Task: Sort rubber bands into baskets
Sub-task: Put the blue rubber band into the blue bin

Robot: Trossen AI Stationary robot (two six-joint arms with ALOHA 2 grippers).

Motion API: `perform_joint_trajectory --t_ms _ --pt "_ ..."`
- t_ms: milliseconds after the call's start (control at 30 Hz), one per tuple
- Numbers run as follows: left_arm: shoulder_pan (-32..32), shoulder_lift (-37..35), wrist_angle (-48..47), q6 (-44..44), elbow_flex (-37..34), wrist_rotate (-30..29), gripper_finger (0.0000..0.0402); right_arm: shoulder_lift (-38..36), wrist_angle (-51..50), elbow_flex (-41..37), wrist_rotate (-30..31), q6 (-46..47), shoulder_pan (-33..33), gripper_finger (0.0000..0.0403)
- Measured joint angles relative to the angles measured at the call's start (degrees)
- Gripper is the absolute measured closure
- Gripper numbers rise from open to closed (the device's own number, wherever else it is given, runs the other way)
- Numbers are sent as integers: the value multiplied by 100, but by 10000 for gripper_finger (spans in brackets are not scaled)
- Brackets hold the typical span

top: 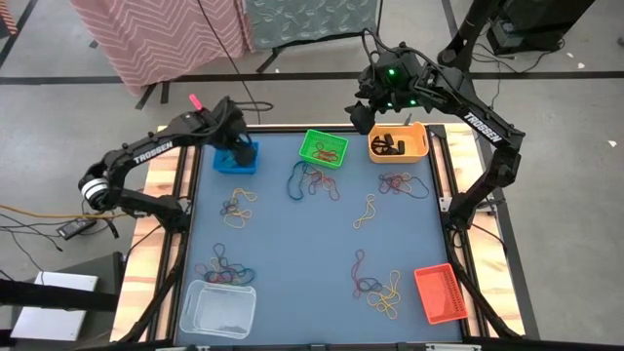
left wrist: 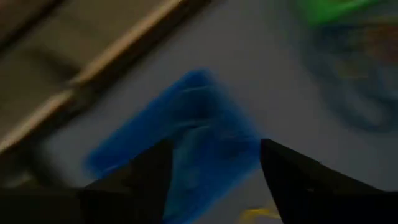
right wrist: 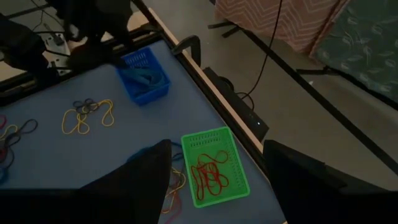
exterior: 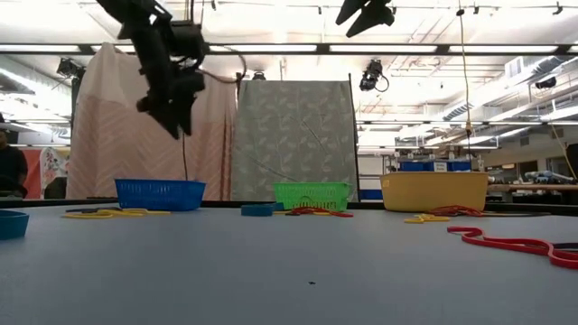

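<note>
My left gripper (top: 239,146) hangs open above the blue basket (top: 235,161) at the table's far left, with nothing between its fingers (left wrist: 214,149). Blue rubber bands (right wrist: 144,78) lie inside that basket. My right gripper (top: 363,115) waits open, high over the far edge between the green basket (top: 324,148) and the yellow-orange basket (top: 399,143). The green basket holds red bands (right wrist: 208,171), the yellow-orange one dark bands (top: 390,146). Loose rubber bands lie in mixed heaps on the blue mat (top: 314,182), (top: 237,207), (top: 395,183), (top: 224,271), (top: 378,290).
A red-orange basket (top: 440,293) stands at the near right corner and a clear white basket (top: 218,309) at the near left. Wooden rails (top: 166,185) edge the mat on both sides. Patterned cloth screens (exterior: 289,135) stand beyond the far edge.
</note>
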Motion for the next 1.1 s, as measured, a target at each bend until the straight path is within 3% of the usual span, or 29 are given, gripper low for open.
perform_joint_trajectory --t_ms 67,133,333,500,633,800,967,1100 --pt "-230 -1 105 27 5 678 143 0 0 0 0 -4 0 137" --pt "-657 35 420 177 -125 930 136 0 -2 0 0 -4 0 137" --pt "-2148 595 1259 1135 -328 964 133 0 -10 0 -1 -10 0 137" --pt "-3014 1363 1885 2518 -326 354 133 0 -11 0 0 -15 0 137" --pt "-3237 2003 2320 3160 -328 -44 133 0 -13 0 0 -15 0 137" --pt "-3162 2613 2590 3155 -328 -294 133 0 -13 0 0 -6 0 137" --pt "-3044 2967 2683 3019 -295 -65 137 0 -11 0 -1 -4 0 137" --pt "-2977 3072 2727 2976 -300 118 176 0 -11 0 0 -4 0 137"
